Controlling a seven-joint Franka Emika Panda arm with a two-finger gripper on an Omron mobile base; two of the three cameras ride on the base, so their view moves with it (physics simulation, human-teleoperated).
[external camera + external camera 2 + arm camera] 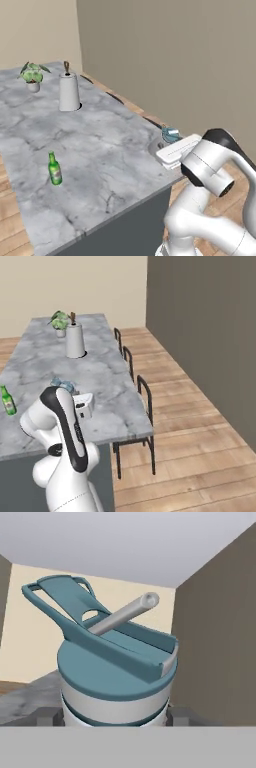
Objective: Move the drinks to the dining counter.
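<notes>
**Cup between the jaws at the tabletop's near edge, bottle already standing on the marble**

I am looking along the jaws from the hand camera. The drink cup, a pale cylinder with a teal lid, a raised teal flap and a grey straw, sits dead centre, straight ahead at 12 o'clock. One dark fingertip shows at its lower left and one at its lower right, so the cup stands between them. The jaws are spread about as wide as the cup, and the tips sit right against its sides; I judge they are pinching it, though I cannot see the contact itself.

The cup's long axis runs upright in this view, leaning slightly, with the straw slanting up toward 2 o'clock.

From the left base camera, the cup is at the end of the white hand, just over the right edge of the marble tabletop. From the right base camera, it shows above the arm's dark elbow, over the marble.

The green bottle stands upright on the same tabletop, well apart from the cup, toward 9 o'clock. A white paper towel roll and a small potted plant stand at the far end.

My judgement: the coming move turns on lowering the cup onto clear marble while keeping it upright.
</notes>
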